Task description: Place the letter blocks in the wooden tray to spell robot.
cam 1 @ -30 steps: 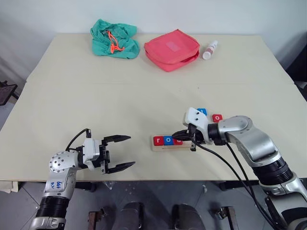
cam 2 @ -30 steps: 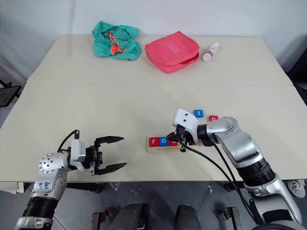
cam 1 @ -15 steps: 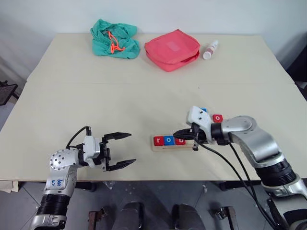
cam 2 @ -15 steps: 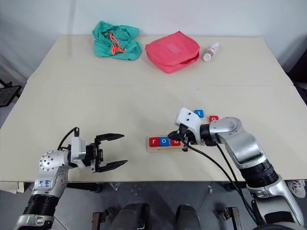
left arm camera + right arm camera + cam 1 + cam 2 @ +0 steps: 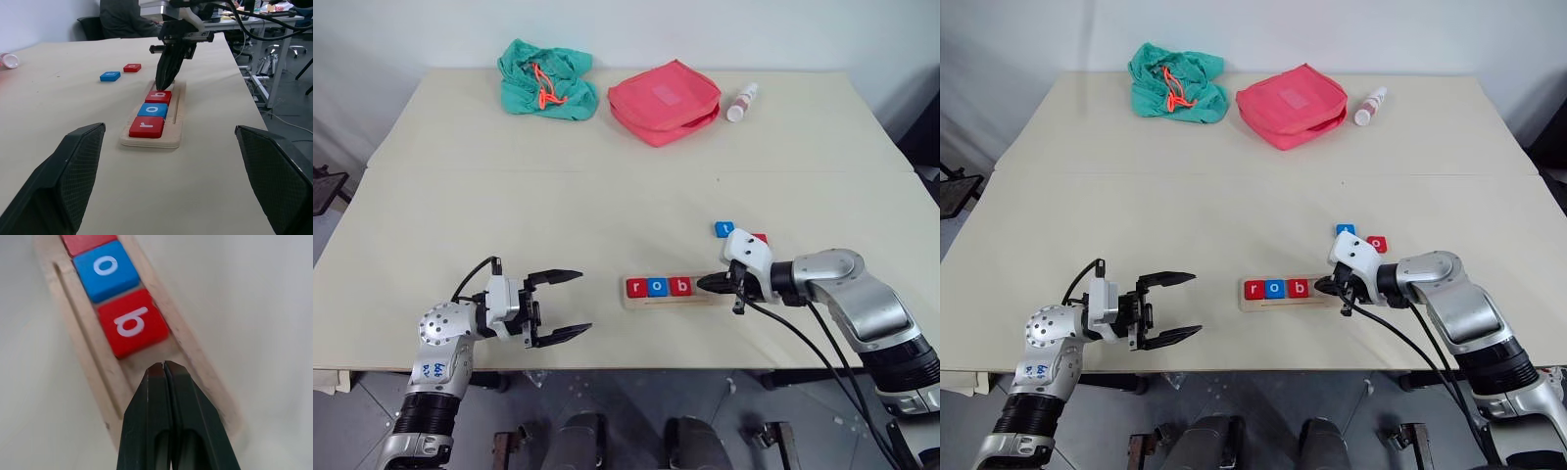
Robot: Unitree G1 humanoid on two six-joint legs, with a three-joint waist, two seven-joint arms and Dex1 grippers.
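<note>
The wooden tray (image 5: 656,302) lies near the table's front edge, right of centre. Three letter blocks sit side by side in its left part: red r (image 5: 636,287), blue o (image 5: 658,287) and red b (image 5: 680,286). My right gripper (image 5: 702,284) is shut with nothing in it. Its tip (image 5: 163,365) hovers over the bare slot just right of the b (image 5: 131,322). Behind the tray, a blue t block (image 5: 1345,230) and a red o block (image 5: 1377,244) lie loose on the table. My left gripper (image 5: 584,302) stands open and empty to the left of the tray.
At the back of the table lie a green cloth (image 5: 546,80), a red pouch (image 5: 664,100) and a small white bottle (image 5: 742,101). A seated person (image 5: 127,19) and desks show beyond the table in the left wrist view.
My right gripper has drawn back to the right along the tray, uncovering the red b block beside the blue o. The left gripper has stayed where it was.
</note>
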